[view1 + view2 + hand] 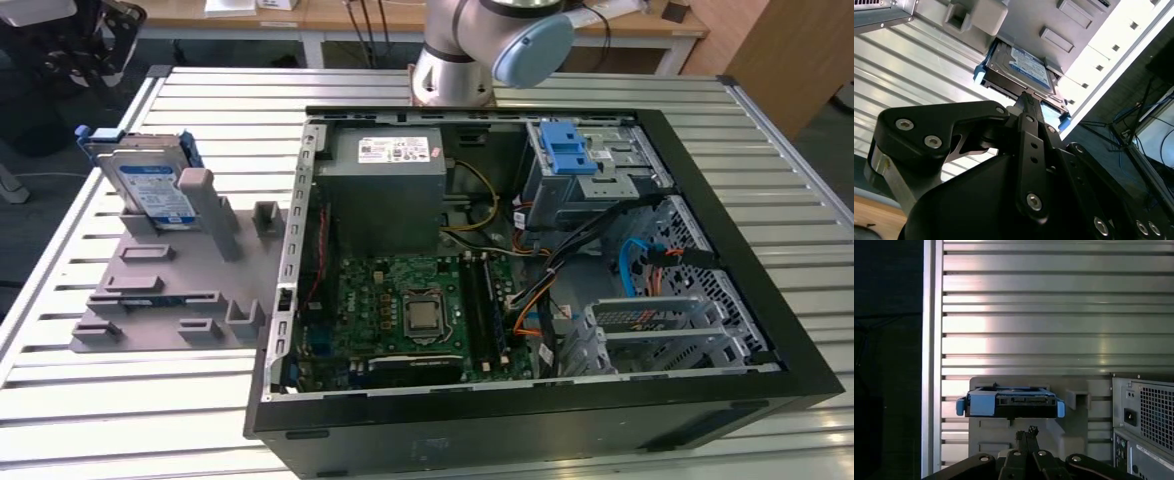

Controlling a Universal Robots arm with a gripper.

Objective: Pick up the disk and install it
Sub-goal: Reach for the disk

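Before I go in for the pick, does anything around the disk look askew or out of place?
Nothing stands out. The disk stands on edge in its slot of the grey plastic tray and looks level in the first wrist view. The gripper hangs shut, clear of it.

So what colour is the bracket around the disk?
Blue, at both ends of the disk; clearest in the first wrist view.

We've got a ribbed metal tabletop [240, 110], pretty shiny, a matt grey plastic tray [160, 320], the disk [144, 188] in smooth silver metal with a glossy label [1029, 67] and blue plastic edging [981, 403], plus a matt black gripper [1026, 97] with shiny screws [933, 141].
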